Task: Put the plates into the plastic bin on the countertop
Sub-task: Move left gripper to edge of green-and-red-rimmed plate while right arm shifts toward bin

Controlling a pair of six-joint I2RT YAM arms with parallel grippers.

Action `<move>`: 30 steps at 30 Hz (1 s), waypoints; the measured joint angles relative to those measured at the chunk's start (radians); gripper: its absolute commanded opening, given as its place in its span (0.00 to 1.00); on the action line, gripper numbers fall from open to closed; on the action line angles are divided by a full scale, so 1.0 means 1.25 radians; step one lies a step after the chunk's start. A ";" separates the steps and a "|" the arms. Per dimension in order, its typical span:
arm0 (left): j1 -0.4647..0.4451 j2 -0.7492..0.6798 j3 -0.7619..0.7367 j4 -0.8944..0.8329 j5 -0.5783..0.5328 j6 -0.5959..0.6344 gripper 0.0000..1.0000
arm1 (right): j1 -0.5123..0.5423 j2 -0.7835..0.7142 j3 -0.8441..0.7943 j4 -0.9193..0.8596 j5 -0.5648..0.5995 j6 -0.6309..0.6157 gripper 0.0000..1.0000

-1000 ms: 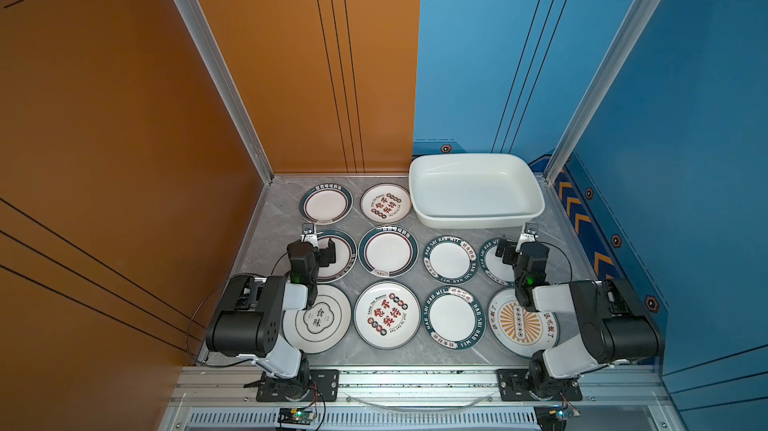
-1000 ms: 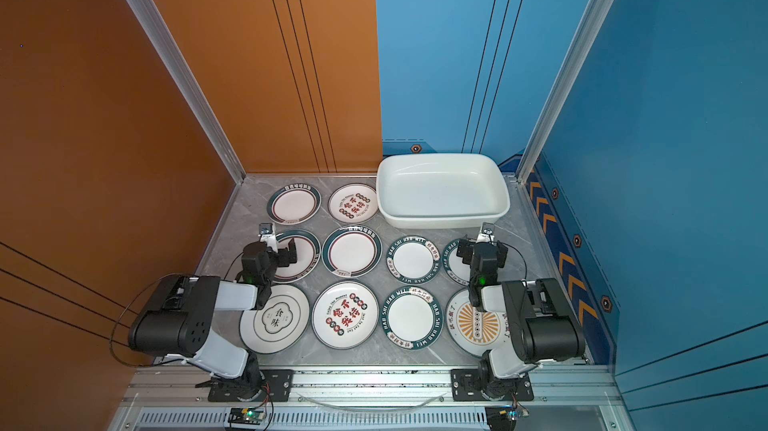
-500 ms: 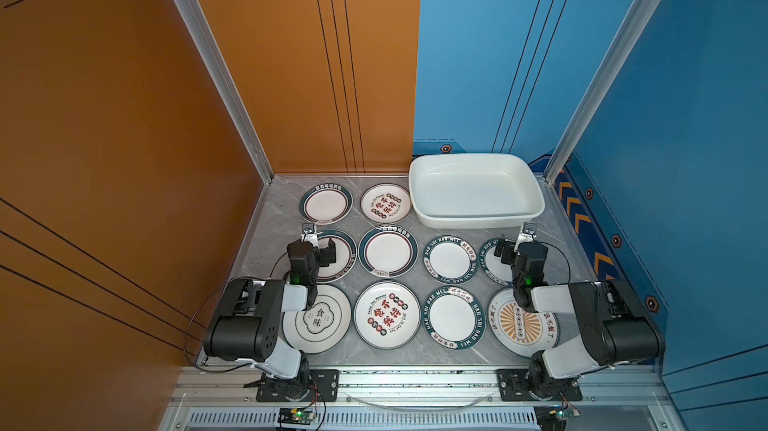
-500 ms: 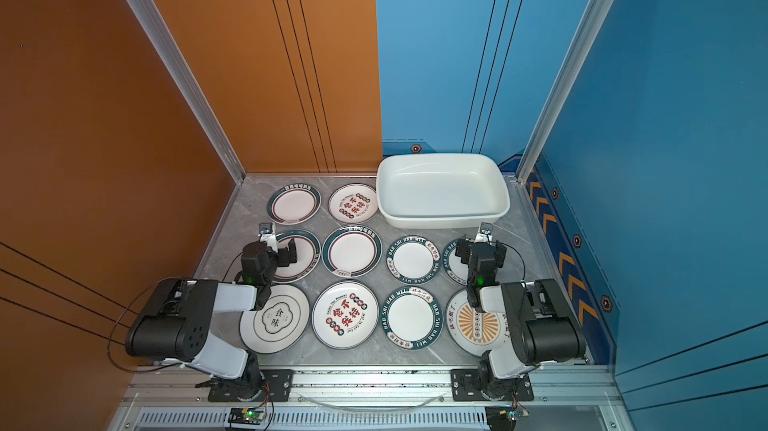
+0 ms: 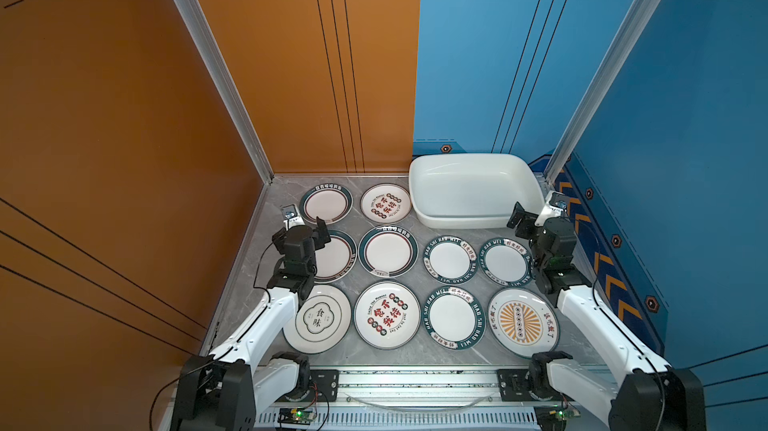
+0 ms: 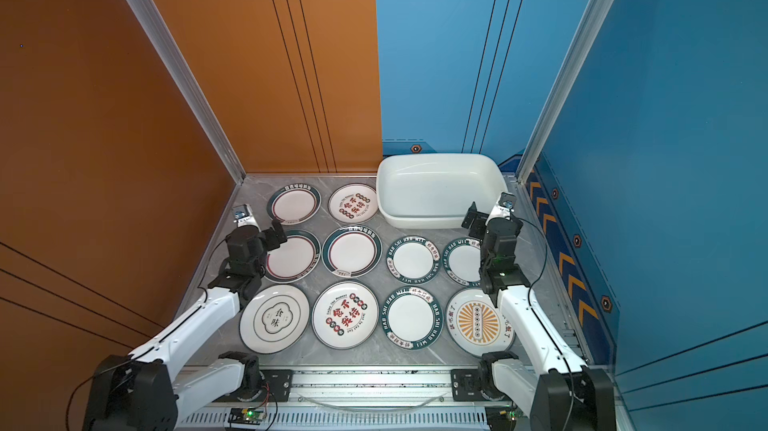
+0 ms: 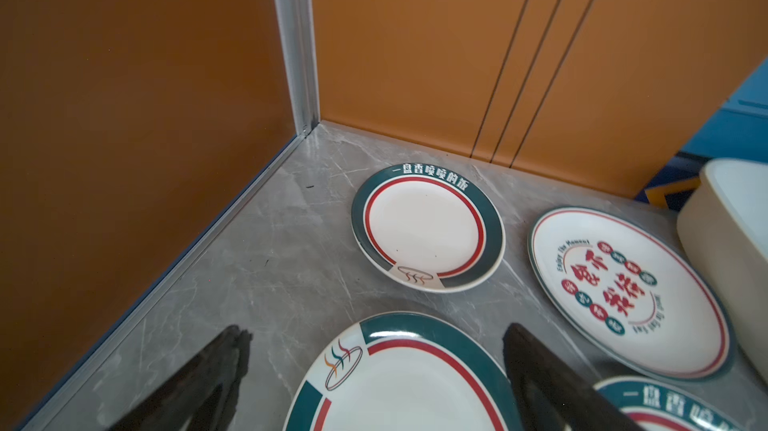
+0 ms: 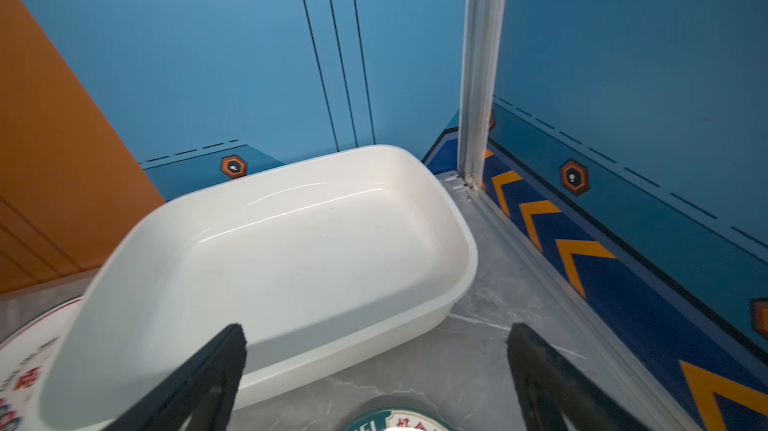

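Several white plates lie flat on the grey countertop (image 5: pixel 286 192) in both top views, among them a sunburst plate (image 5: pixel 521 321) and a teal-rimmed plate (image 5: pixel 388 251). The white plastic bin (image 5: pixel 469 223) stands empty at the back right. My left gripper (image 5: pixel 301 233) hangs open over the far edge of a teal-rimmed plate (image 7: pixel 407 387), holding nothing. My right gripper (image 5: pixel 534 223) is open beside the bin's front right corner, above the far edge of a small plate (image 8: pixel 395 420); the bin (image 8: pixel 291 345) fills its wrist view.
Orange walls close the left and back left, blue walls the back right and right, with aluminium posts (image 5: pixel 602 63) at the corners. An aluminium rail (image 5: pixel 415 383) with both arm bases runs along the front edge. Plates sit close together with narrow gaps.
Both arms have lifted: both grippers rose well above the plates, with little level movement. Both jaws stayed open. No plate moved.
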 measured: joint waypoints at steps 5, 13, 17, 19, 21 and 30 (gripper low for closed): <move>0.084 -0.052 -0.013 -0.135 0.061 -0.113 0.98 | -0.010 -0.021 0.026 -0.150 -0.104 0.087 1.00; 0.239 -0.088 -0.106 -0.221 0.221 -0.230 0.99 | -0.016 0.091 0.088 -0.310 -0.202 0.169 0.98; 0.280 -0.065 -0.146 -0.203 0.305 -0.266 0.97 | -0.014 0.102 0.088 -0.327 -0.229 0.191 0.95; 0.295 -0.042 -0.154 -0.192 0.340 -0.274 0.96 | -0.013 0.102 0.088 -0.325 -0.237 0.196 0.95; 0.308 -0.014 -0.155 -0.174 0.374 -0.280 0.95 | -0.011 0.103 0.087 -0.325 -0.246 0.199 0.95; 0.338 0.117 -0.155 -0.077 0.503 -0.294 0.81 | -0.002 0.120 0.072 -0.325 -0.271 0.217 0.94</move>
